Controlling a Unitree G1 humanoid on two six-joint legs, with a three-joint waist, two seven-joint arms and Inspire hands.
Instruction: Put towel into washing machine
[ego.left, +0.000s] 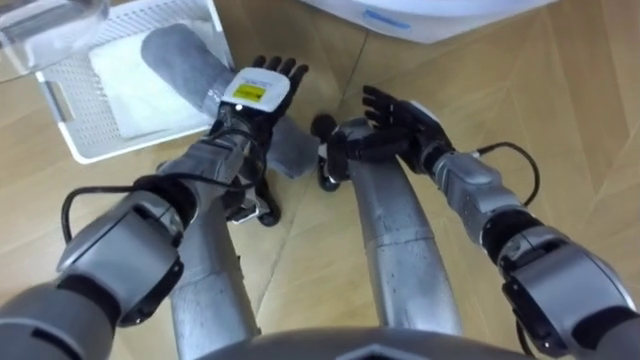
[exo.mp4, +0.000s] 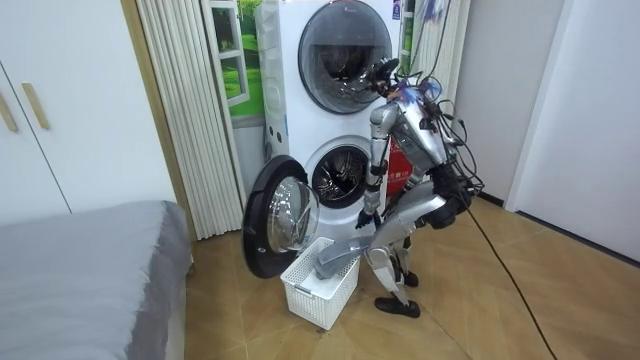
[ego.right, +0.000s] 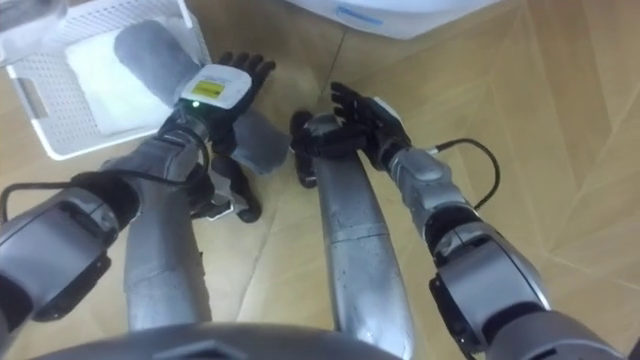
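Basket (ego.left: 85, 135): white perforated plastic, standing on the wooden floor (ego.left: 560, 120) at the robot's front left, just before the open door (exo.mp4: 275, 215) of the lower washing machine (exo.mp4: 345, 175).

Contents: a white towel (ego.left: 125, 85), folded flat on the bottom. A grey towel (ego.left: 175, 55) lies across it, passes over the near corner of the rim and sticks out above the floor outside.

Lower washing machine: round door swung wide towards the room view's left. The drum is dark inside, so its contents cannot be made out. A second machine (exo.mp4: 345, 45) is stacked above it, door closed.

Left hand (ego.left: 258, 90): back uppermost, fingers straight and released, poised over the protruding part of the grey towel beside the basket corner. It grasps nothing, and contact with the cloth cannot be judged.

Right hand (ego.left: 405, 115): fingers spread and relaxed, empty, held over the floor near the left hand and apart from the towel.

Robot: bent forward at the waist before the stacked machines, basket at its feet.
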